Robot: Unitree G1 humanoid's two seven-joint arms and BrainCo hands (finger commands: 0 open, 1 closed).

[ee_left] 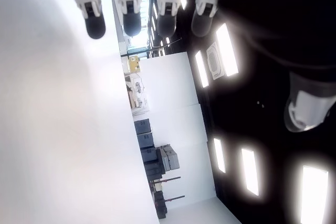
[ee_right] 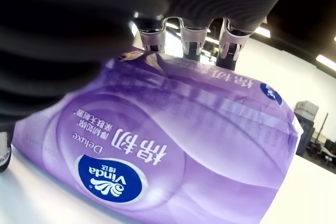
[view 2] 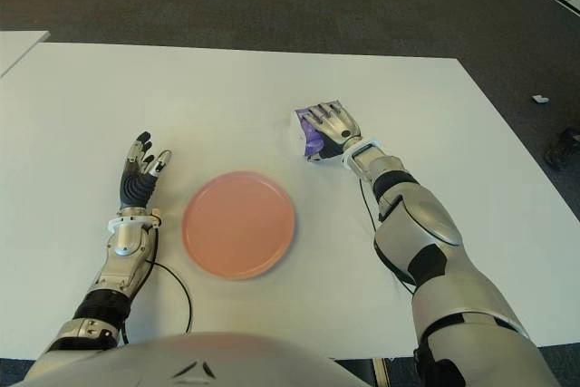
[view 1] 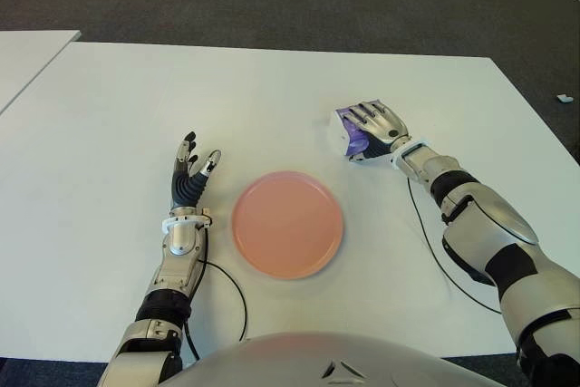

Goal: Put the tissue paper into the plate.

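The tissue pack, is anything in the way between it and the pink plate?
No, nothing visible is. The right hand is open at the tissue pack, and only bare white table lies between it and the pink plate. The left hand shows on the plate's other side.

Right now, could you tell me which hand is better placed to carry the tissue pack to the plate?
The right hand: its fingers are already at the purple tissue pack, still open, beyond the pink plate on its right. The left hand is open beside the plate's left, holding nothing.

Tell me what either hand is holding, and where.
Right hand is open at the purple plastic tissue pack, not gripping it yet, fingers over its top; left hand holds nothing.
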